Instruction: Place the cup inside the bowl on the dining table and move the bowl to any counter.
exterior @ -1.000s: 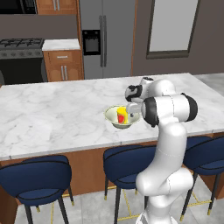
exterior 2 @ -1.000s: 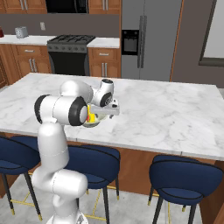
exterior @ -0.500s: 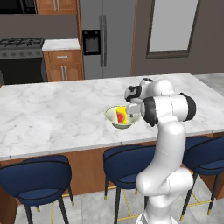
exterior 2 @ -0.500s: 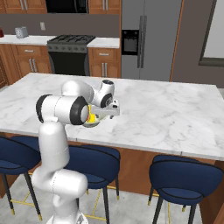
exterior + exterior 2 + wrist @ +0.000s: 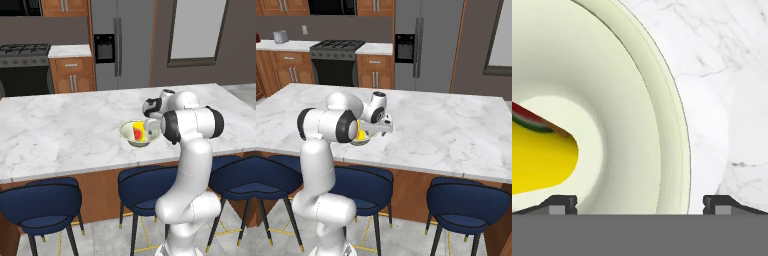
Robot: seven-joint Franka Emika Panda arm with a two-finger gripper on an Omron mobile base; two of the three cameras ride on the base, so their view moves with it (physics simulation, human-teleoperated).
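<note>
We find the cup (image 5: pixel 542 160) lying inside the bowl (image 5: pixel 642 125), which stands on the marble tabletop (image 5: pixel 60 135) near its front edge. The pincer (image 5: pixel 639 204) is released, straddling the bowl's rim (one tip inside, one outside). We advise closing squarely on the rim and lifting level.

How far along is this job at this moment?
Done: the cup lies inside the bowl. In hand: the open gripper straddles the bowl's rim, one fingertip inside, one outside, not yet closed. Left: gripping the bowl and carrying it off the dining table to a counter.
</note>
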